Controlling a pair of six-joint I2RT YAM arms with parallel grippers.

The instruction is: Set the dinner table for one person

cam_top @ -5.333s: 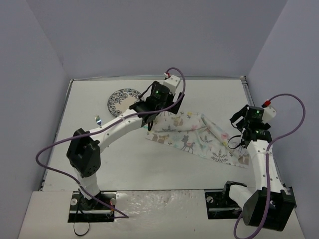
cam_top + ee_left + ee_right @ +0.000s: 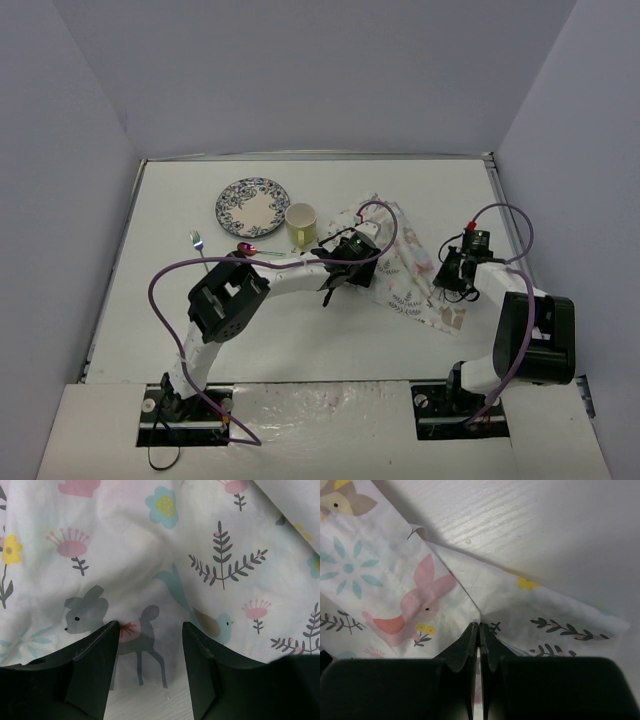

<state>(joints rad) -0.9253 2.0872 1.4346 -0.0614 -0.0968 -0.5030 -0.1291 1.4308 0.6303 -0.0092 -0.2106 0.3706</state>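
Observation:
The pastel animal-print cloth (image 2: pixel 398 262) lies crumpled on the white dinner table (image 2: pixel 300 340), right of centre. My left gripper (image 2: pixel 333 278) hovers low at the cloth's near left edge; in the left wrist view it (image 2: pixel 150 632) is open, the grey deer print of the cloth (image 2: pixel 160 555) showing between its fingers (image 2: pixel 95 665). My right gripper (image 2: pixel 447 276) sits at the cloth's right edge. In the right wrist view it (image 2: pixel 479 628) is shut, pinching a fold of the cloth (image 2: pixel 420 590) at its tips.
A patterned plate (image 2: pixel 252 206) lies at the back left, with a pale yellow cup (image 2: pixel 301 225) to its right. A fork (image 2: pixel 199 245) and a spoon (image 2: pixel 250 251) with a pink bowl lie in front of the plate. Grey walls surround the table.
My left arm has left the plate area and come down to the cloth's left edge, uncovering the cup and spoon. The cloth is bunched narrower. My right gripper has dropped onto its right edge.

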